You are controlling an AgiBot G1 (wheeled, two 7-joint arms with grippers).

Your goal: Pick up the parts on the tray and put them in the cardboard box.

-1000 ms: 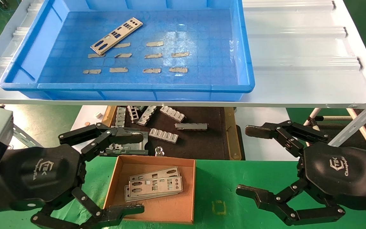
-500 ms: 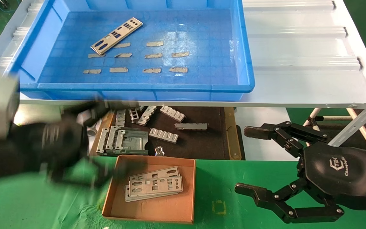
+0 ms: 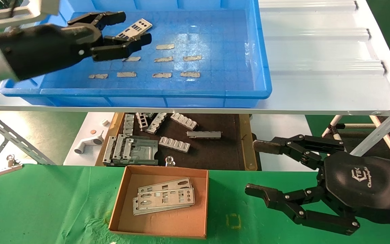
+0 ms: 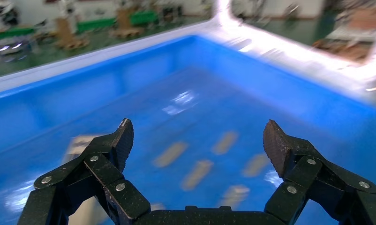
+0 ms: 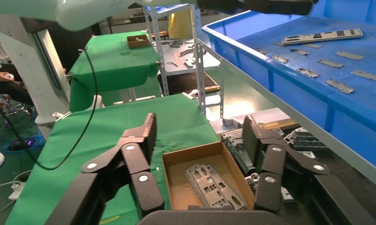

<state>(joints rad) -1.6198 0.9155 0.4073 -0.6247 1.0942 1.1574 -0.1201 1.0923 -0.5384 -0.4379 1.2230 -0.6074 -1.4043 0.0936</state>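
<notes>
One silver-grey part (image 3: 141,25) lies slanted at the back left of the blue tray (image 3: 147,92), partly covered by my left gripper (image 3: 134,27). That gripper hovers open over the part's near end; whether it touches is unclear. In the left wrist view the left gripper (image 4: 198,140) is spread wide over the tray floor (image 4: 186,122), nothing between the fingers. The cardboard box (image 3: 164,168) sits on the green table with a stack of parts (image 3: 164,200) inside. My right gripper (image 3: 255,167) waits open to the right of the box; its wrist view shows the box (image 5: 176,187) and the stacked parts (image 5: 212,185).
Several tan tape strips (image 3: 163,59) dot the tray floor. The tray rests on a white corrugated shelf (image 3: 317,51). Below the shelf, a dark mat (image 3: 215,152) holds ribbed grey brackets (image 3: 174,144). A binder clip (image 3: 10,166) lies at the table's left edge.
My left arm swung up from beside the cardboard box to the tray and now hovers over the part there. The right gripper shifted slightly left, still open.
</notes>
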